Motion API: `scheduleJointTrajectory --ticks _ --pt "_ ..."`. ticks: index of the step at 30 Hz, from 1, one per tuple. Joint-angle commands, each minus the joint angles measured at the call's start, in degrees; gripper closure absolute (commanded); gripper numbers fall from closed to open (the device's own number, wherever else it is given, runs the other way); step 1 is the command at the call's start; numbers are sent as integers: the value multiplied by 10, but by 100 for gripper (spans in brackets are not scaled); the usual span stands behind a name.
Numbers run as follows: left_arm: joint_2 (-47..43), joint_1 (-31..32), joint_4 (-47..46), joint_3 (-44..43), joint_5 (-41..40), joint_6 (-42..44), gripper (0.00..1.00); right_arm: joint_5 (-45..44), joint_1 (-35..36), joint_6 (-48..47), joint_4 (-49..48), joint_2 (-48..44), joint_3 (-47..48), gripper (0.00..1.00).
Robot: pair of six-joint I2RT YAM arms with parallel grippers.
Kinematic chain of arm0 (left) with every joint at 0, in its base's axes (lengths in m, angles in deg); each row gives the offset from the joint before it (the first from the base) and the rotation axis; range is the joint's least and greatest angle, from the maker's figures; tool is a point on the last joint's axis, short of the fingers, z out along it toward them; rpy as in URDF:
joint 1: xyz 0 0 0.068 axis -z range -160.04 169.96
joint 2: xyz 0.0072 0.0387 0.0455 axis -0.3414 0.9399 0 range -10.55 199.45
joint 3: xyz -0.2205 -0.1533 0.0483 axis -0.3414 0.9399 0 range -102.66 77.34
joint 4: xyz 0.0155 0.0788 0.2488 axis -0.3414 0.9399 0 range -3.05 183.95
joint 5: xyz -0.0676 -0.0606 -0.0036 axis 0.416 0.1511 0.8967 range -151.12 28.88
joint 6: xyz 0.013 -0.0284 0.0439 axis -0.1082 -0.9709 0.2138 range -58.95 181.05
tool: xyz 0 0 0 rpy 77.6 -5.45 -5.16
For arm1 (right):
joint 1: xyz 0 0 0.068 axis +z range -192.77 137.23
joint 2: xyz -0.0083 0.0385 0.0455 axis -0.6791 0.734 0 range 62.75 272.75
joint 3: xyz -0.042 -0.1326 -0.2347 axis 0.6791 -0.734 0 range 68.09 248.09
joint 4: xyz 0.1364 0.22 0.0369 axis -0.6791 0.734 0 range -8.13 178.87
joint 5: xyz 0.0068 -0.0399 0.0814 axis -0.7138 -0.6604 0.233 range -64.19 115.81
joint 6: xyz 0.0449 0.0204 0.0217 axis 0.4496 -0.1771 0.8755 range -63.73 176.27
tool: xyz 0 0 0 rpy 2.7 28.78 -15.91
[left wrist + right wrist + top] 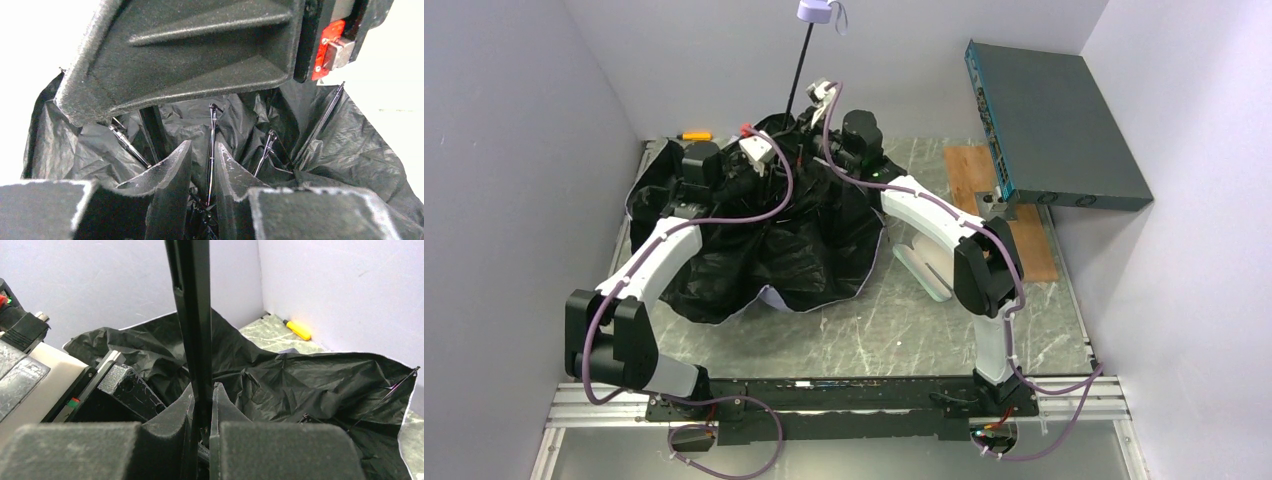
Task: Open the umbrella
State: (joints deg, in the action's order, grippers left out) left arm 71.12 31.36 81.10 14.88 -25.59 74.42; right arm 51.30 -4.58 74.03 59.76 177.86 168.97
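Pale walls (514,150) stand on three sides of a grey stone bench (874,340). The biggest thing on the bench is the umbrella (764,250). It lies upside down at the back left, with its black inside facing up and a thin white edge showing. The cloth is spread out but saggy and crumpled, so I think it is only part way open.

Both arms reach into the middle of it. The left arm (664,250) comes in from the left and the right arm (934,215) from the right, and their wrists are crowded close together.

A flat dark box (1064,125) sits at the far right, over a wooden board (1004,200). A pale oval case (924,265) lies just beside the right arm.

The thin black shaft (192,315) rises from the middle of the cloth and leans toward the back wall. The small lilac handle (812,12) is at its top, high above both arms.

The right fingers (215,395) are pressed onto the shaft low down, pinching it. The left fingers (222,162) sit deep among the ribs, near the shaft's foot. They are close together with a thin rib (211,145) in the gap. I cannot tell if they pinch it.

A little yellow tool (692,135) lies by the back wall, just behind the cloth's edge.

Any push must go along the shaft. Loose cloth and ribs could snag.
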Motion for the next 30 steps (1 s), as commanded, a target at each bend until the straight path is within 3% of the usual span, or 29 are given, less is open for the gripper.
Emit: scheduleJointTrajectory --ticks 1,7,12,17,22,30 --pt "3 -33 28 32 -59 42 72 2 2 20 -48 -69 48 100" --pt "-7 -70 51 60 -28 81 78 -8 -5 24 -50 -71 58 100" --pt "-13 -91 79 67 14 119 71 0 -11 41 -57 -69 73 100" --pt "-54 -98 19 64 99 92 65 23 -10 46 -54 -69 64 100" --pt "-69 -88 28 -4 95 77 62 37 -5 39 -45 -73 46 100" --pt "-63 -69 89 -73 153 96 40 54 2 6 -27 -71 42 100"
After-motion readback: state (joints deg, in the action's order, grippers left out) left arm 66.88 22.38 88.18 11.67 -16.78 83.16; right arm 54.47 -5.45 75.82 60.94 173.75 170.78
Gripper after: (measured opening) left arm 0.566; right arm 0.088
